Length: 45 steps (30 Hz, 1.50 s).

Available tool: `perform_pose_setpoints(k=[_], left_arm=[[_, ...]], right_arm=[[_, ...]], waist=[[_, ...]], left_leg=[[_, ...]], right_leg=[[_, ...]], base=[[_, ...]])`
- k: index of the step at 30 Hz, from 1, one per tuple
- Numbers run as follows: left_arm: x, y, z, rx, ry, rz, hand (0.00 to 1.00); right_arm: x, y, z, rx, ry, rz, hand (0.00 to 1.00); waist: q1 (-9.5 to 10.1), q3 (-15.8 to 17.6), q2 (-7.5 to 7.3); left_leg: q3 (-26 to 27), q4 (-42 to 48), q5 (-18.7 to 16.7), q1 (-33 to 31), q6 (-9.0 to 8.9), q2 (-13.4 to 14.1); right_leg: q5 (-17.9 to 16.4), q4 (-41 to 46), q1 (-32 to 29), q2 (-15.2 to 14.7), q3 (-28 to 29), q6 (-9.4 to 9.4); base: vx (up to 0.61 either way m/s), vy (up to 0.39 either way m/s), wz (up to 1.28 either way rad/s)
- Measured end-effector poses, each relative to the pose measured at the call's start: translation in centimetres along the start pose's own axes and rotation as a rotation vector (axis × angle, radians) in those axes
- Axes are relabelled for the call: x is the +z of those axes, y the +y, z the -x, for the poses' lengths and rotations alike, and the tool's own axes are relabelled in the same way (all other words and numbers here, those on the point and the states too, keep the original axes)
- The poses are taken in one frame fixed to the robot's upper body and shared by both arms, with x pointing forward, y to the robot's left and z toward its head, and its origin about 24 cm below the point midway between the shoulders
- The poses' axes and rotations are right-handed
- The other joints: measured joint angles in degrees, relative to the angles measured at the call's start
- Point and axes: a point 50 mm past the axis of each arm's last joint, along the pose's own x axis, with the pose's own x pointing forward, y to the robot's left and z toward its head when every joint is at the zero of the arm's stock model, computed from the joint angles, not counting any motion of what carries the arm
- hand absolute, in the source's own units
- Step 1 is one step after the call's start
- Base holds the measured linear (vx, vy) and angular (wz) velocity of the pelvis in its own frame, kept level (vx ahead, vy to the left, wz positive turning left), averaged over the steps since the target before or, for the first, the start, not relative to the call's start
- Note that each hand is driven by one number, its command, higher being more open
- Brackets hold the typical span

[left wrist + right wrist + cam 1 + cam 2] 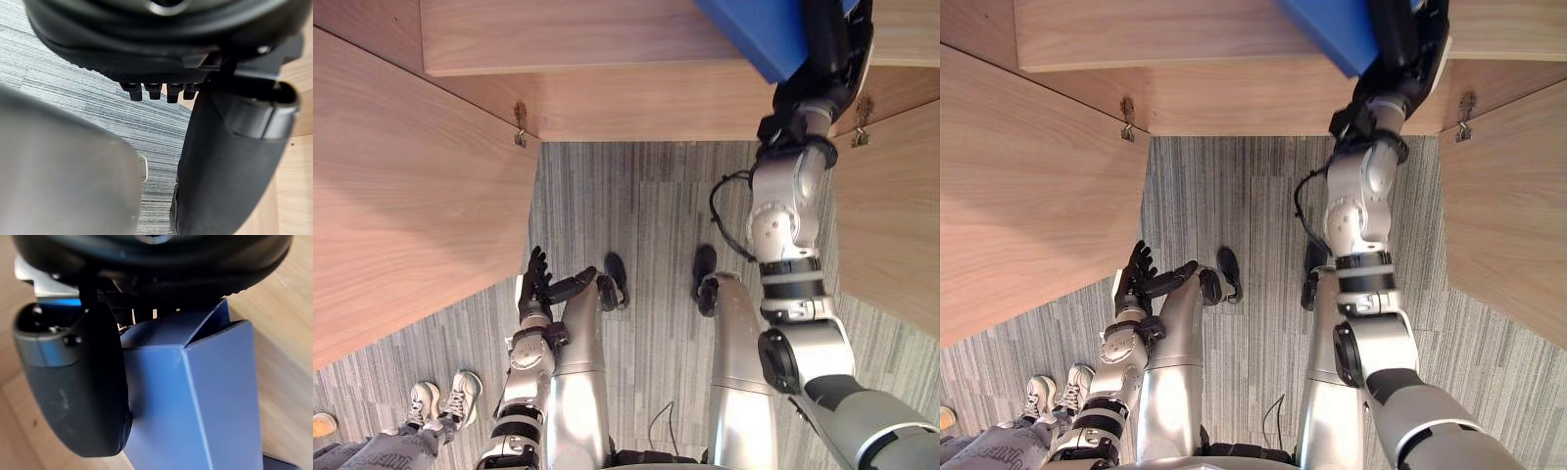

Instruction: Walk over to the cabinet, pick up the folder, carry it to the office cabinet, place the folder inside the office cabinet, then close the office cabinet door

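The light wood-grain office cabinet (607, 39) spans the frame's top, its doors (411, 196) swung wide at both sides. At upper right the blue, rigid box-style folder (205, 396) overlaps its panel, clamped by the right hand (827, 49) with the thumb across one face. It looks light, stiff and smooth-sided, so likely slippery; a hold near the spine seems safest. At lower left, the left hand (543, 284) hangs with its fingers straight.
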Motion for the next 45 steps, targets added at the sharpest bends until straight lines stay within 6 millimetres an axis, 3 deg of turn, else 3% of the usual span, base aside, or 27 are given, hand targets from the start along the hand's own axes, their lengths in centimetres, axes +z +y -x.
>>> perform_pose_setpoints(k=[4, 7, 21, 25, 29, 33, 34, 37, 40, 45], left_arm=[[0.2, -0.2, 0.0, 0.022, -0.005, 0.032, 1.00], [0.1, -0.1, 0.0, 0.028, -0.004, 0.033, 1.00], [-0.6, 0.7, 0.0, 0.055, 0.029, 0.028, 1.00], [-0.5, 0.8, 0.0, 0.054, 0.023, 0.023, 1.00], [-1.0, 1.1, 0.1, 0.052, 0.039, 0.012, 1.00], [-1.3, 1.2, 0.1, 0.039, 0.055, 0.003, 1.00], [-1.5, 1.2, 0.2, 0.033, 0.060, -0.005, 1.00], [-1.8, 1.1, 0.3, 0.015, 0.075, -0.023, 1.00], [-2.0, 1.2, 0.3, -0.004, 0.080, -0.043, 1.00], [-2.4, 1.5, 0.4, -0.010, 0.101, -0.055, 1.00]], right_arm=[[0.9, 0.3, -1.0, -0.114, -0.023, -0.170, 1.00], [0.8, 0.4, -1.6, -0.144, -0.011, -0.199, 1.00], [-1.6, 2.5, -2.0, -0.035, 0.131, -0.039, 1.00], [-2.0, 2.9, -2.1, 0.107, 0.164, 0.124, 1.00], [-0.9, 4.8, -2.7, 0.402, 0.107, 0.488, 1.00], [-0.7, 4.3, -2.6, 0.557, 0.070, 0.797, 1.00], [-0.7, 3.6, -2.6, 0.587, 0.069, 0.894, 0.00], [-0.9, 1.5, -2.3, 0.645, 0.092, 1.104, 0.00], [-0.3, 0.9, -2.6, 0.682, 0.056, 1.239, 0.00], [0.2, -0.6, -2.7, 0.693, 0.107, 1.285, 0.00]], waist=[[0.45, -0.06, 0.05], [0.16, -0.12, 0.08], [-0.13, -1.45, 0.15], [-0.46, -1.46, 0.13], [-0.64, -1.50, 0.05], [-0.80, -1.58, -0.10], [-0.82, -1.58, -0.11], [-0.89, -1.62, -0.21], [-0.96, -1.82, -0.61], [-1.01, -2.32, -1.66]], left_leg=[[-1.04, 0.18, 0.37, -0.78, 0.05, -0.50], [-1.23, -0.37, 0.66, -0.88, -0.52, -0.85], [-2.65, -4.08, 4.36, -0.99, -2.76, 1.12], [-2.87, -4.80, 4.73, -1.04, -2.65, 1.60], [-2.96, -5.89, 5.90, -0.85, -2.74, 1.80], [-3.05, -6.92, 5.94, 0.09, -2.70, 1.72], [-3.00, -7.33, 5.94, 0.55, -2.70, 1.65], [-2.77, -8.37, 5.91, 1.85, -2.64, 1.51], [-2.24, -9.13, 5.91, 2.42, -2.64, 1.46], [-1.67, -10.33, 5.90, 3.86, -2.65, 1.46]], right_leg=[[-0.25, 0.42, -0.06, -0.65, -1.05, -0.31], [-0.38, 0.25, -0.06, -1.17, -1.45, -0.16], [1.51, -2.64, 0.01, -2.06, -6.75, -2.43], [1.68, -3.38, 0.06, -2.02, -7.56, -2.62], [2.18, -4.40, 0.65, -2.04, -8.52, -2.91], [2.77, -5.55, 1.77, -2.05, -8.86, -3.89], [2.77, -5.97, 2.32, -2.08, -8.86, -3.89], [2.81, -7.24, 3.69, -2.08, -8.92, -3.82], [2.88, -7.82, 4.01, -2.11, -8.70, -3.70], [2.87, -8.74, 5.03, -2.07, -8.56, -3.69]], base=[[-0.08, -0.030, 0.11], [-0.11, -0.027, 0.08], [-0.07, -0.034, -0.02], [-0.05, 0.004, -0.03], [-0.04, 0.001, 0.03], [0.01, 0.008, 0.03], [0.00, 0.000, 0.00], [0.00, 0.011, 0.01], [0.00, 0.000, 0.00], [-0.01, 0.000, 0.00]])
